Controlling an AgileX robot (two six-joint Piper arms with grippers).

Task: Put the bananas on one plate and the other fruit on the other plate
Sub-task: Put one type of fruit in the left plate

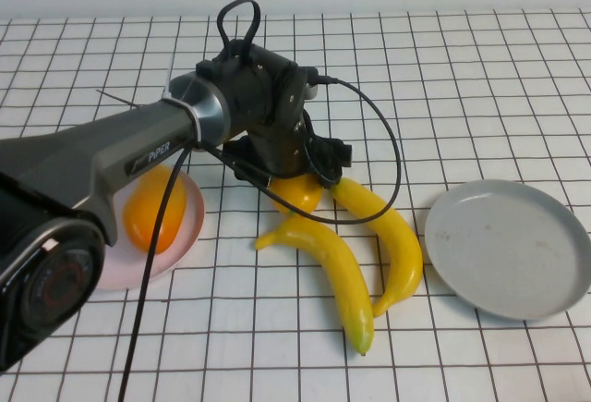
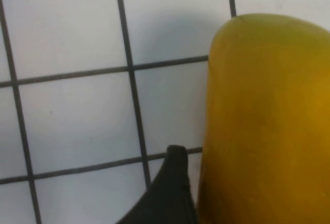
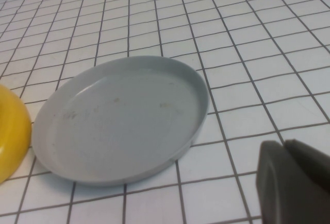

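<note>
My left gripper [image 1: 297, 178] is down over a mango-like fruit [image 1: 297, 195] on the table and its jaws are open around it. In the left wrist view the fruit [image 2: 268, 131] fills the space beside one dark finger [image 2: 172, 193] that touches its side. The second mango-like fruit [image 1: 153, 208] lies on the pale pink plate [image 1: 111, 268]. Two bananas [image 1: 334, 273] [image 1: 395, 240] lie on the table right of the gripper. The grey-blue plate [image 1: 510, 247] is empty; it also shows in the right wrist view [image 3: 124, 118]. My right gripper [image 3: 286, 154] is shut and empty, near that plate.
The left arm [image 1: 102, 157] and its black cable [image 1: 392, 157] stretch over the pink plate and loop above the bananas. The white gridded tabletop [image 1: 462, 79] extends behind and to the right. A yellow banana end [image 3: 9, 131] shows beside the grey-blue plate.
</note>
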